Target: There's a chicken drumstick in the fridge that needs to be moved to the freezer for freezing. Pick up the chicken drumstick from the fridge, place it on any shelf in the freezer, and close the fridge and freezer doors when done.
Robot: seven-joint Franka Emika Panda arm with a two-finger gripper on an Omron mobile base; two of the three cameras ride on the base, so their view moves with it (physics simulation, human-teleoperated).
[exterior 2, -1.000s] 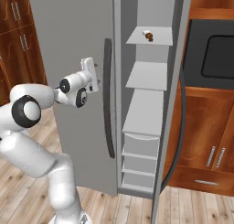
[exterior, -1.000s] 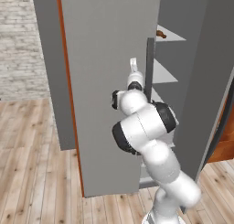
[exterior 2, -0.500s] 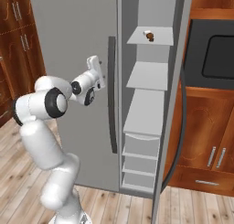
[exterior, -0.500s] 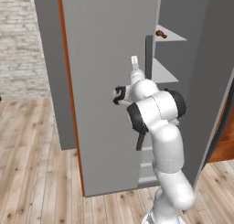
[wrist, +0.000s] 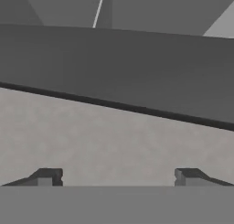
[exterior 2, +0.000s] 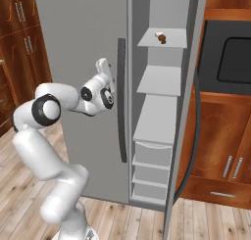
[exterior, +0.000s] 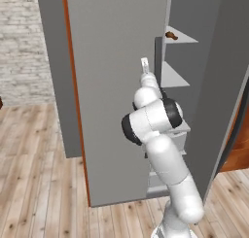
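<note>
Freezer [exterior 2: 162, 82]: open, grey shelves exposed, its door [exterior 2: 184, 116] swung out on the right.
Fridge door [exterior 2: 78, 62]: shut, with a tall dark upright handle [exterior 2: 121, 92] at its right edge.
Fingers [exterior 2: 104, 70]: spread apart, empty, just beside that handle, facing the shut door.
Chicken drumstick [exterior 2: 160, 37]: lies on the upper freezer shelf [exterior 2: 169, 40] around its middle, up and to the right of the fingers.
Coming move, I judge: swing right to the open door.
</note>
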